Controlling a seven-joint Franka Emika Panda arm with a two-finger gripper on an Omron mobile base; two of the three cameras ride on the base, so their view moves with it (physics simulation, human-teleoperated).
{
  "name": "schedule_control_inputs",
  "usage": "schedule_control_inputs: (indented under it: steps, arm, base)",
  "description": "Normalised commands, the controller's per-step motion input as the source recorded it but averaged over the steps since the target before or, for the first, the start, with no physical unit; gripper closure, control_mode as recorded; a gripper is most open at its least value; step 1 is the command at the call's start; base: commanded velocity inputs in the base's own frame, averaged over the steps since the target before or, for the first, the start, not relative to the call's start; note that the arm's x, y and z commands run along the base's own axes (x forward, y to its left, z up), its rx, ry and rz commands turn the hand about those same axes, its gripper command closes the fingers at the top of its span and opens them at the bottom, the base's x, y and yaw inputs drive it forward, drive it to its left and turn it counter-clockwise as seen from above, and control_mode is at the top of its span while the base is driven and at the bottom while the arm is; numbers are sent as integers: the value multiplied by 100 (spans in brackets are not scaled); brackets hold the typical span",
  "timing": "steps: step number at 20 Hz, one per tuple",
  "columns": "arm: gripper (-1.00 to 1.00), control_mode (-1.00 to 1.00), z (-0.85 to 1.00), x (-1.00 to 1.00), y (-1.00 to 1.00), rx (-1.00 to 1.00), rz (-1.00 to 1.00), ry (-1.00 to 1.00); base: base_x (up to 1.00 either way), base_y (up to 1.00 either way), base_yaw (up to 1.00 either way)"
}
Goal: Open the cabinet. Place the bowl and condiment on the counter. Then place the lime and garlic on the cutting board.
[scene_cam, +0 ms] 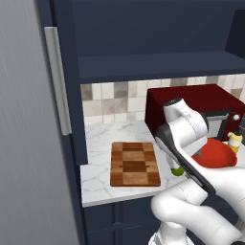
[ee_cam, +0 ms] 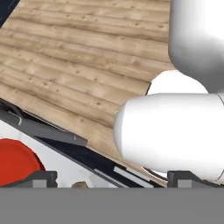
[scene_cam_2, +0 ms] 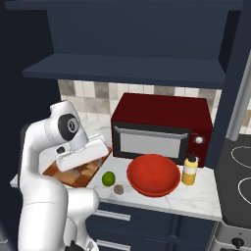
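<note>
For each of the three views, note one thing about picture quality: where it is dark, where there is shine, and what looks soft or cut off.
Left base view: the cabinet interior is dark and shadowed; the whole render looks soft. Right base view: the bowl shows a glossy sheen, the microwave door a pale reflection. Hand view: evenly lit wooden floor; the bowl is cut off at the left edge.
</note>
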Motion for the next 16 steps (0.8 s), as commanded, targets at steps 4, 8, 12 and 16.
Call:
schedule_control_inputs:
  steps: [4,8,12,16]
  arm:
    - [-100,-100,-12,2,-10,0,0,4]
    - [-100,-100,-17,13,0,0,0,5]
    - [-100,-100,-14,20,0,0,0,5]
    - [-100,-100,-6,16,0,0,0,5]
  base:
    - [0,0,0]
    - [0,0,0]
    - [0,0,0]
    - [0,0,0]
